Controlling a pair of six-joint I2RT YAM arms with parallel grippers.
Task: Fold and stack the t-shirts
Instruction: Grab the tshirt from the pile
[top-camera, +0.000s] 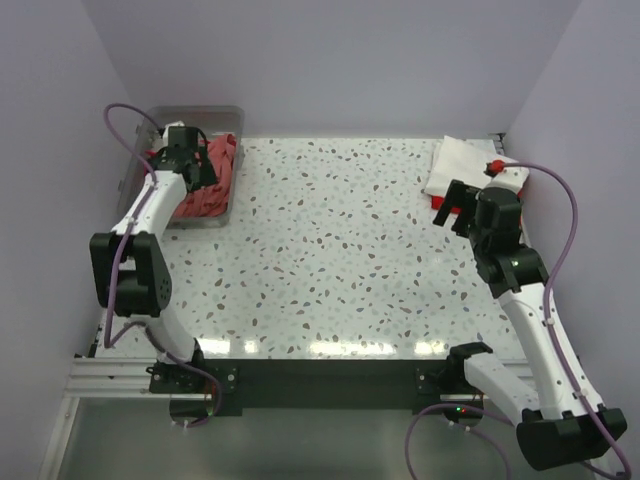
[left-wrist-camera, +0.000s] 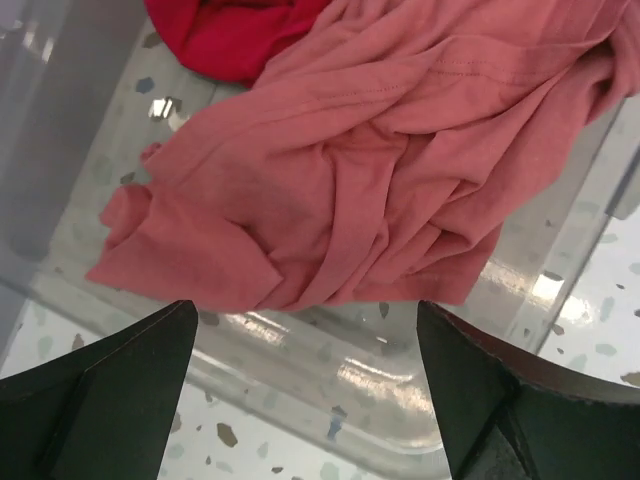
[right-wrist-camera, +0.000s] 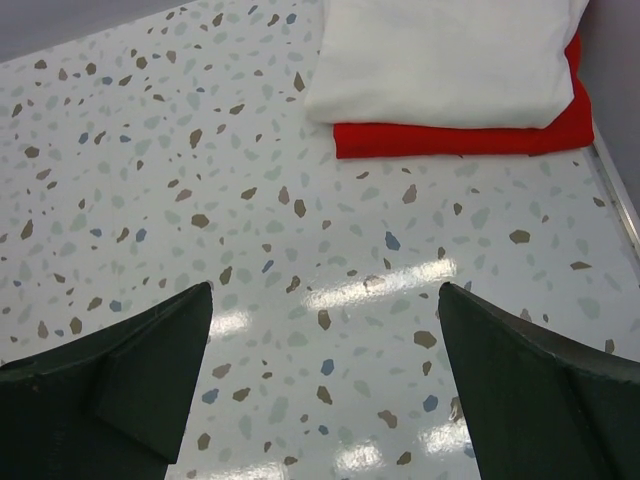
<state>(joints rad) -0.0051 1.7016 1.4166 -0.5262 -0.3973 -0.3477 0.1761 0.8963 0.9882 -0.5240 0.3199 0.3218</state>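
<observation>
Shirts sit in two places, at opposite far corners of the table (top-camera: 340, 250).

Left side: the clear bin (left-wrist-camera: 330, 372) holds the coral-red shirt (left-wrist-camera: 380, 180), crumpled in loose folds. One flap reaches toward the bin's near wall. Collar and sleeves are hard to pick out in the bunching, and the cloth runs off the top and right edges of the left wrist view. A crimson shirt (left-wrist-camera: 235, 35) lies beyond it, touching it; only a small patch shows before the top edge cuts it off. From above, the left arm covers part of the bin and its contents.

The left gripper (left-wrist-camera: 305, 320) hovers above the bin's near wall, jaws spread wide, nothing between them.

Right side: the white shirt (right-wrist-camera: 450, 55) lies folded flat on top of the bright red shirt (right-wrist-camera: 450, 140), also folded. The red one shows only as a strip along the near edge and a sliver at the right. The white one is cropped at the top.

The right gripper (right-wrist-camera: 325, 295) hangs over bare table near the stack, jaws wide apart and empty. From above it hides the stack's near corner.
</observation>
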